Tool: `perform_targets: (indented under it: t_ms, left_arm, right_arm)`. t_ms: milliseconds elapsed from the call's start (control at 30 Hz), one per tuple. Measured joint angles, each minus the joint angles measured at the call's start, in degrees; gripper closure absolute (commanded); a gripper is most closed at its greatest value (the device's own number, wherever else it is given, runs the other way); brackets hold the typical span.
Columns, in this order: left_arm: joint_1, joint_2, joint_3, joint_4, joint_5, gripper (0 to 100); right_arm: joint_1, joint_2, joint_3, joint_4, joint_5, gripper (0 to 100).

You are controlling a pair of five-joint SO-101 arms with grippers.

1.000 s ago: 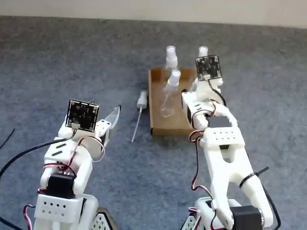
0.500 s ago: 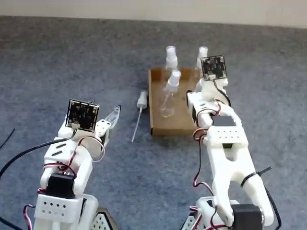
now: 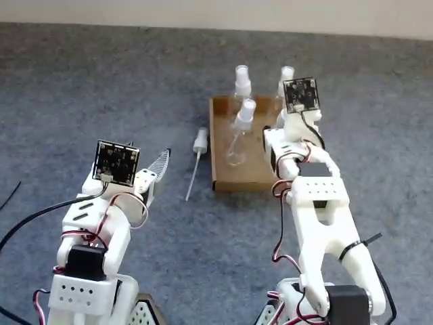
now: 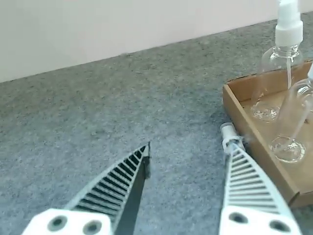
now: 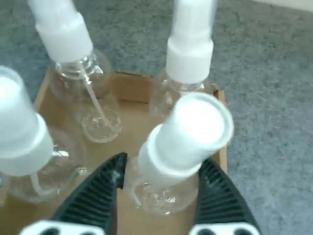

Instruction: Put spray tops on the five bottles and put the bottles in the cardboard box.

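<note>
The cardboard box lies on the carpet right of centre. My right gripper is down inside it, part open around a clear bottle with a white spray top, which leans slightly. Three other capped bottles stand around it in the box. The high view shows bottles there too. A loose spray top with its tube lies on the carpet just left of the box. My left gripper hovers open and holds nothing, with the spray top by one fingertip.
Grey carpet covers the whole table, with open room to the left of the box and in front of it. The right arm stretches over the box's near right side. A black cable lies at the left edge.
The right arm has shifted a little to the right over the box. The left arm and the loose spray top have not moved.
</note>
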Motion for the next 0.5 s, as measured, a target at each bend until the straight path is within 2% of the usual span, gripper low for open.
perform_targets:
  t_ms: [267,500]
  left_arm:
    - [0.0,0.0,0.0,0.0,0.0,78]
    - [0.0,0.0,0.0,0.0,0.0,78]
  right_arm:
    - [0.0,0.09,0.09,0.44,-2.73,81.8]
    - [0.09,0.18,0.18,0.53,-2.73,70.2]
